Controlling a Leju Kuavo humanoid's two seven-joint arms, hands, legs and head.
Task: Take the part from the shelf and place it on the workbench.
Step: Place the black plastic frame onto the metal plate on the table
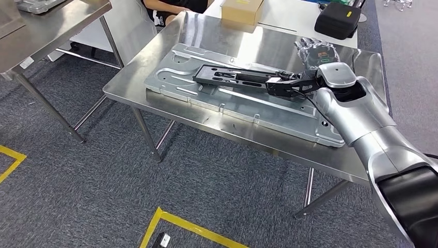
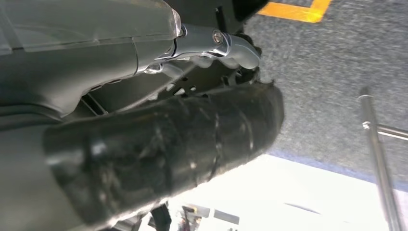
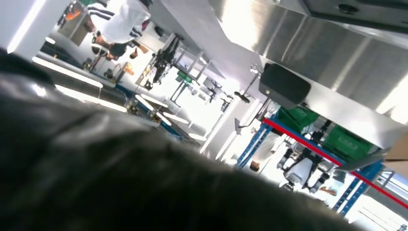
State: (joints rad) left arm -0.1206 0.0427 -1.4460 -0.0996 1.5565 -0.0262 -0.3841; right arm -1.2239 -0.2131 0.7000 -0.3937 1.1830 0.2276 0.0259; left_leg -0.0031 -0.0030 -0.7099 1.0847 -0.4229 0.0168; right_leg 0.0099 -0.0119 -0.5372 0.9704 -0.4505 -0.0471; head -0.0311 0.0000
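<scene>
The part (image 1: 235,78) is a long black bracket. It lies flat on a silver stamped panel (image 1: 206,98) on the steel workbench (image 1: 155,64). My right arm reaches over the bench's right side. Its black hand (image 1: 315,51) hovers just beyond the part's near end, fingers spread toward the far edge, with nothing plainly in its grasp. In the right wrist view that hand (image 3: 96,173) is a dark blur. My left hand (image 2: 159,144) hangs over the grey carpet; how its fingers lie is unclear.
A black case (image 1: 338,19) and a cardboard box (image 1: 241,11) sit on the table behind the bench. A second steel table (image 1: 51,20) stands at the left. A person (image 1: 165,8) sits behind. Yellow tape (image 1: 191,225) marks the carpet.
</scene>
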